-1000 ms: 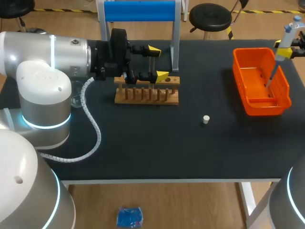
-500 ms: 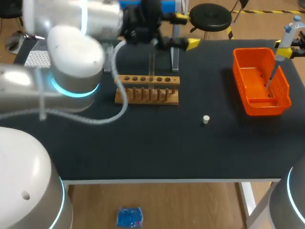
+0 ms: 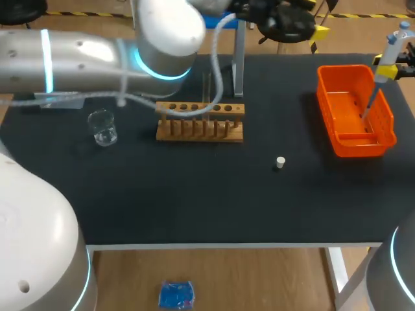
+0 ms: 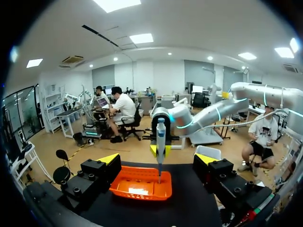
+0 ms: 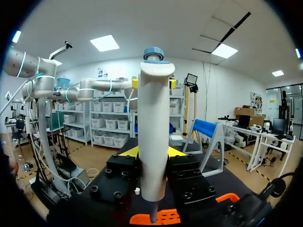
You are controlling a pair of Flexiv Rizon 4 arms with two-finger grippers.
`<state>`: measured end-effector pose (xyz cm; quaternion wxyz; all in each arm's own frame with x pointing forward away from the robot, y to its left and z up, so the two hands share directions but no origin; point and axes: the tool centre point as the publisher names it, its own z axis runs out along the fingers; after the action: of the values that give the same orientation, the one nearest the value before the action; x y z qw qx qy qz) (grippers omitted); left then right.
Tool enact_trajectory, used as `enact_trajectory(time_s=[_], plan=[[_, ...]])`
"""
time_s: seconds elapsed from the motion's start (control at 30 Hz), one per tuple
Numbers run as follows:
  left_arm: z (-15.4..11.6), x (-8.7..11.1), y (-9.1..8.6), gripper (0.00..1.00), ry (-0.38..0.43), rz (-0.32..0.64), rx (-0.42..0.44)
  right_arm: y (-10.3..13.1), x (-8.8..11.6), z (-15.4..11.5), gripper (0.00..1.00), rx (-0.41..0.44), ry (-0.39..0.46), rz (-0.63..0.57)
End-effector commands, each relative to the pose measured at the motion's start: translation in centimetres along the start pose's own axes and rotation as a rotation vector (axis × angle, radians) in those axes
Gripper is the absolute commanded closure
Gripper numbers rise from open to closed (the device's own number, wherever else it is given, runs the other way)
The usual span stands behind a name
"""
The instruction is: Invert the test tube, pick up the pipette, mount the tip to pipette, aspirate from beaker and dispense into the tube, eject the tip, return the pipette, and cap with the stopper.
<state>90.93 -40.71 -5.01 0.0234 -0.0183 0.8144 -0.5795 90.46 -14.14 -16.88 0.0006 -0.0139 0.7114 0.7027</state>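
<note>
The pipette [image 3: 390,44] is gripped by the right end effector [image 3: 388,69] over the orange bin [image 3: 326,97] at upper right, the left end effector [image 4: 157,160] released; the tip [image 3: 367,111] could be dropped onto the worktop [image 3: 194,194] by off-centre ejection.

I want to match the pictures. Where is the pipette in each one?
Head view: pipette far right, over the orange basket.
Left wrist view: ahead of the left claw, standing over the basket.
Right wrist view: upright in the right claw.
Shared landmark: the orange basket.
</note>
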Motion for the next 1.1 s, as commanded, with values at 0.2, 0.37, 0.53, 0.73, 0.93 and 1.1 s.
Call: enact_trajectory(time_s=[0.2,0.37,0.53,0.73,0.93,1.1], plan=[[8.9,-0.1,-0.8,0.00,-0.024,-0.010,-0.053,0.0,-0.1,-0.1,1.00,0.001,0.003,-0.001],[9.1,0.7,-0.9,0.00,-0.042,-0.013,-0.056,0.0,-0.1,-0.1,1.00,0.001,0.003,-0.001],[9.1,0.7,-0.9,0.00,-0.042,-0.013,-0.056,0.0,-0.1,-0.1,1.00,0.001,0.003,-0.001],[9.1,0.7,-0.9,0.00,-0.042,-0.013,-0.056,0.0,-0.1,-0.1,1.00,0.001,0.003,-0.001],[9.1,0.7,-0.9,1.00,-0.042,-0.013,-0.056,0.0,-0.1,-0.1,1.00,0.001,0.003,-0.001],[9.1,0.7,-0.9,1.00,-0.042,-0.013,-0.056,0.0,-0.1,-0.1,1.00,0.001,0.003,-0.001]])
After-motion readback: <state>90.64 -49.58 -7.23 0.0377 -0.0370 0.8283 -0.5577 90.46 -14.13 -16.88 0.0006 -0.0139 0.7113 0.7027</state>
